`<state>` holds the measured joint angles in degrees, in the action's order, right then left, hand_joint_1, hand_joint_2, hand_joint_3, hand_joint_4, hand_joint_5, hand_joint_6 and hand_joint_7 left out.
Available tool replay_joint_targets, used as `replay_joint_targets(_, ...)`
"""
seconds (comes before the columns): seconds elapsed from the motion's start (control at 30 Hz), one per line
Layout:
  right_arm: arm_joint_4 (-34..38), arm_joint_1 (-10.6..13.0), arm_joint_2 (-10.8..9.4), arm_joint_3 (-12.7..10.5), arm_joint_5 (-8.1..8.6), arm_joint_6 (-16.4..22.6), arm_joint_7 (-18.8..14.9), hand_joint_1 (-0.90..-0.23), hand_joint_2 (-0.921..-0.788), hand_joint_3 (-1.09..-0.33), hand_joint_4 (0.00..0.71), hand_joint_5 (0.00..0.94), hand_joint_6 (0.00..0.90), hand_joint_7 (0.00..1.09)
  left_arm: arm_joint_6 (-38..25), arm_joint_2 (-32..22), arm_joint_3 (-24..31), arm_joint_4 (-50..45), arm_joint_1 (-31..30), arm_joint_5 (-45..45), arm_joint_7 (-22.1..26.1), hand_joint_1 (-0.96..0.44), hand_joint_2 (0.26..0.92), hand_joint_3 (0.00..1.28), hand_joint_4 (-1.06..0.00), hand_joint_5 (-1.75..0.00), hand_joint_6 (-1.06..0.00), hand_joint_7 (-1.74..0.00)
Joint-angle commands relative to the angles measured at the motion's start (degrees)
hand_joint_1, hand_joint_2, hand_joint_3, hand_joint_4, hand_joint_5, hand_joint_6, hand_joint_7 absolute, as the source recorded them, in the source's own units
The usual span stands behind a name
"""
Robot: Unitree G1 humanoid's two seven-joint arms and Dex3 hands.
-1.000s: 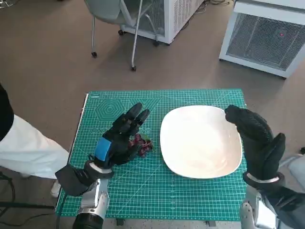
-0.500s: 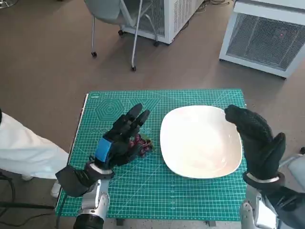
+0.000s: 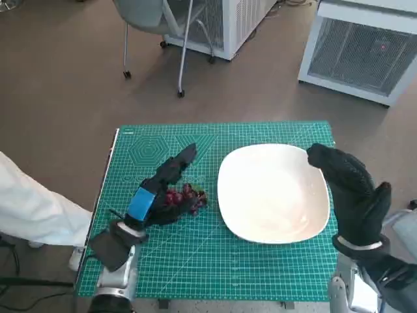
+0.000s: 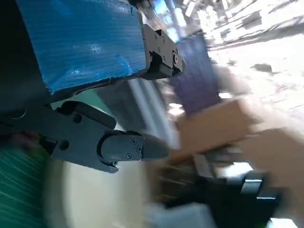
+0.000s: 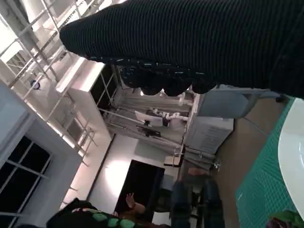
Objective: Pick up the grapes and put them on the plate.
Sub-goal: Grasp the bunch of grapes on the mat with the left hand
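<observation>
A small bunch of dark red grapes (image 3: 187, 199) lies on the green cutting mat (image 3: 195, 261), just left of the white plate (image 3: 273, 195). My left hand (image 3: 155, 194) hovers above the bunch's left side, its fingers (image 3: 177, 163) stretched out past it toward the far side of the mat; nothing is gripped. The left wrist view is blurred and shows the blue-taped back (image 4: 85, 42), one black finger (image 4: 118, 146) and the pale plate (image 4: 95, 199). My right hand (image 3: 348, 189) hovers upright over the plate's right edge, empty; the glove (image 5: 199, 42) covers the top of its wrist view.
A wheeled chair (image 3: 156, 26) and white cabinets (image 3: 358, 45) stand on the floor beyond the table. A person's white trouser leg is close to the mat's left edge. Another person (image 5: 90, 216) shows far off in the right wrist view.
My left hand has rolled and slid a little left and lower, uncovering more of the grapes. The grapes, plate and right hand have stayed put.
</observation>
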<state>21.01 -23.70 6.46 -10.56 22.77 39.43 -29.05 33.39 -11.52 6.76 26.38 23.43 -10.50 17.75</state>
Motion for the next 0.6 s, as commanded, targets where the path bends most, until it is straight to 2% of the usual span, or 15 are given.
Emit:
replay_joint_targets(0.03,-0.2,1.5,-0.2,0.1,0.2,-1.3,-0.1,-0.414,-0.921,-0.594,0.657,0.007,0.178,0.85,-13.0,-5.1,-5.5,-17.0,-4.9,-26.6,-10.3,-0.5,0.869,0.01,-0.13,0.0,-0.27,-0.01)
replay_joint_targets(0.33,-0.1,1.6,0.1,0.0,0.55,-1.2,-0.6,-0.413,-0.921,-0.595,0.655,0.006,0.178,0.84,-26.0,-3.7,-10.1,-26.4,-6.6,-37.3,-7.5,-0.47,0.813,0.0,-0.11,0.0,-0.34,-0.03)
replay_joint_targets(0.6,-0.4,1.8,0.3,-0.1,0.26,-0.9,-0.5,-0.416,-0.921,-0.593,0.648,0.003,0.176,0.84,-36.8,-3.7,-15.7,-27.4,-4.5,-43.2,-4.1,-0.49,0.793,0.0,-0.1,0.0,-0.33,-0.01)
